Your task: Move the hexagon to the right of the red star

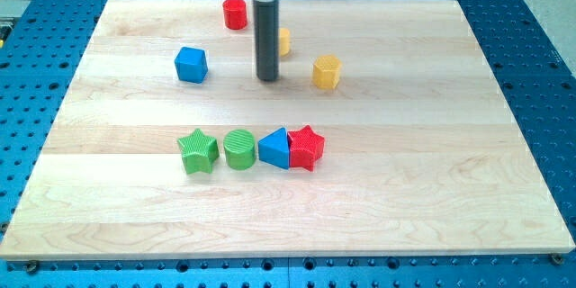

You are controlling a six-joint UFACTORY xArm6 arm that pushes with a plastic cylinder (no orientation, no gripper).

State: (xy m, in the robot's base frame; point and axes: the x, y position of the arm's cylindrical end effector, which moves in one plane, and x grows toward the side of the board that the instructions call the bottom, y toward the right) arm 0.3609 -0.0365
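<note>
A yellow hexagon (327, 71) lies on the wooden board (405, 171) at the upper middle. The red star (306, 148) sits below it, near the board's centre, touching a blue triangle (274, 148) on its left. My tip (267, 79) is down on the board to the left of the yellow hexagon, with a gap between them, and well above the red star. The rod partly hides another yellow block (283, 41) behind it; its shape cannot be made out.
A green cylinder (239, 149) and a green star (198, 151) continue the row left of the blue triangle. A blue cube (191, 64) lies at the upper left. A red cylinder (235, 13) stands near the board's top edge.
</note>
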